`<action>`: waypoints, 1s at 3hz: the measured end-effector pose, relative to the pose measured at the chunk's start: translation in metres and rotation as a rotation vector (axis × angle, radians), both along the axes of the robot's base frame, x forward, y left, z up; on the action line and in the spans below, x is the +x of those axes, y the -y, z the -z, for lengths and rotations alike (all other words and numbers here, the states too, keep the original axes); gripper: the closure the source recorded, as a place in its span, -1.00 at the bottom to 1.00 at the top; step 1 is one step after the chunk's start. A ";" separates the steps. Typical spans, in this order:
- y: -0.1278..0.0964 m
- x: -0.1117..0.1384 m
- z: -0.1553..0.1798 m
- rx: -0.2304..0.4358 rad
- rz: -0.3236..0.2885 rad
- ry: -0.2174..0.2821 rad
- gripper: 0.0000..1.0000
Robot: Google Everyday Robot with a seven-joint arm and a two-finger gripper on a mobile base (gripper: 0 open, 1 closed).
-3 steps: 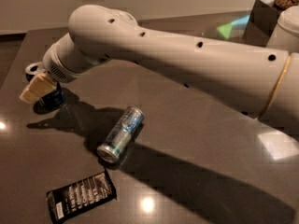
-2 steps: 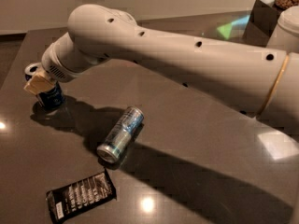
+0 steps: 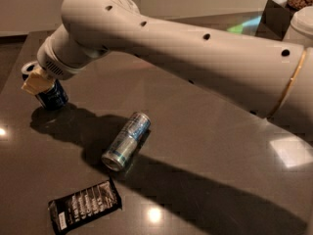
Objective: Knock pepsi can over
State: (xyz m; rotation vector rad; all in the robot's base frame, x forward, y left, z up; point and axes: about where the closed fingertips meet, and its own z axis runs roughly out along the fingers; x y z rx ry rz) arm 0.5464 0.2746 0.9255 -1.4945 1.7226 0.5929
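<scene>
The pepsi can (image 3: 53, 97) is short and dark blue with a silver top. It stands at the far left of the dark table (image 3: 205, 146) and leans to the left, its top towards the table's left edge. My gripper (image 3: 35, 81) shows as a cream-coloured tip at the end of the big white arm (image 3: 161, 43). It is closed around the upper part of the can. The arm reaches in from the right and hides the rest of the gripper.
A slimmer silver and light-blue can (image 3: 126, 141) lies on its side mid-table. A black snack packet (image 3: 84, 205) lies flat near the front left. A dark box (image 3: 276, 17) stands at the back right. The table's left edge is close to the pepsi can.
The gripper has closed on the pepsi can. The can now leans to the left. The silver can and the packet have not moved.
</scene>
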 end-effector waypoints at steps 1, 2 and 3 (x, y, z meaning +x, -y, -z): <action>0.000 0.004 -0.037 -0.116 0.018 -0.021 1.00; -0.002 0.004 -0.050 -0.198 0.001 -0.073 1.00; 0.018 -0.008 -0.036 -0.320 -0.014 -0.172 1.00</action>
